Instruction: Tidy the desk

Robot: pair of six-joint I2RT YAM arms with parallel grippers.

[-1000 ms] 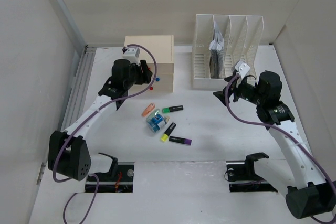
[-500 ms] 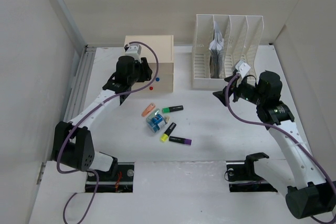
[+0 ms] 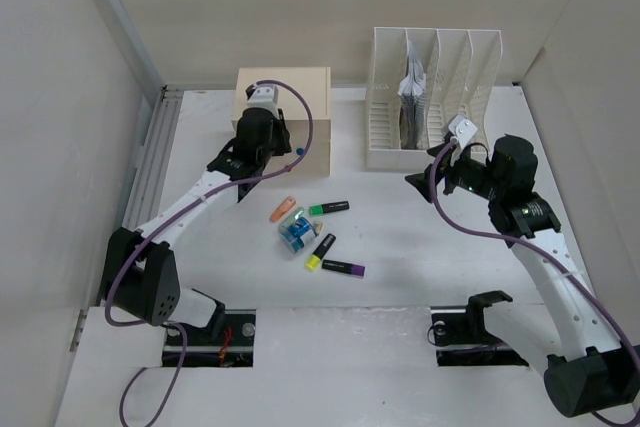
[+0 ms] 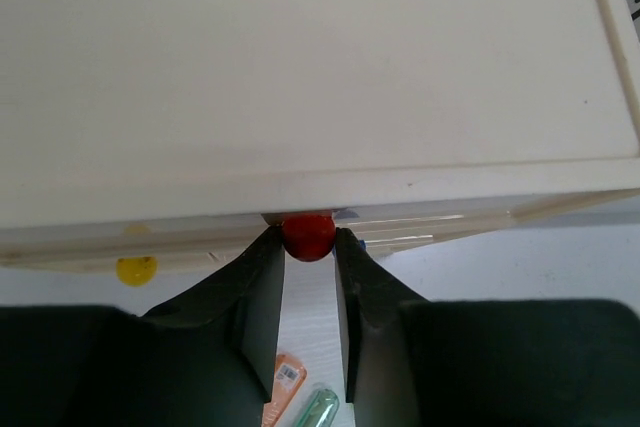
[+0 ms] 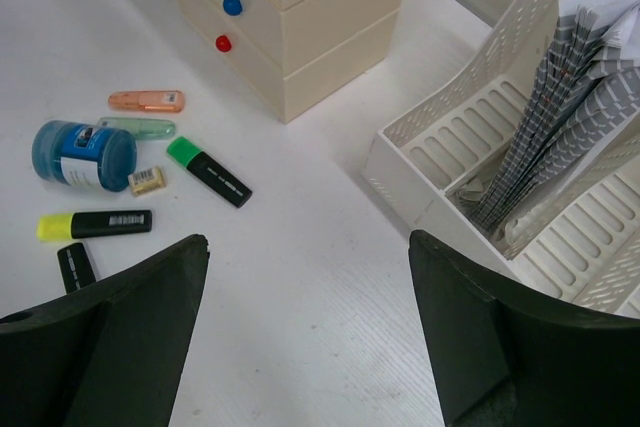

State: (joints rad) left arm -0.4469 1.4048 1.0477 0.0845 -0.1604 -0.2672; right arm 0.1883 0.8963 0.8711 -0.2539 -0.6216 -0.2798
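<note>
**Overhead and wrist views.** The large flat matte white desk (image 3: 400, 237) spans the scene beneath both arms. It looks rigid, heavy and fixed, so it is judged not a thing to lift. Tidying it means taking hold of the small loose things lying on it.

The left gripper (image 4: 308, 244) is clenched on the round red knob (image 4: 307, 232) of a drawer in the cream drawer box (image 4: 300, 77). The knob looks small and smooth, so a pull might slip off it. The drawers appear closed, their contents hidden.

The right gripper (image 5: 305, 257) hangs released, jaws wide, holding nothing.

The white slotted file rack (image 3: 430, 97) holds grey-and-white papers (image 3: 412, 97) in one compartment. Capped highlighters (image 3: 328, 208) and a blue jar (image 3: 295, 232) lie loose mid-desk.
</note>
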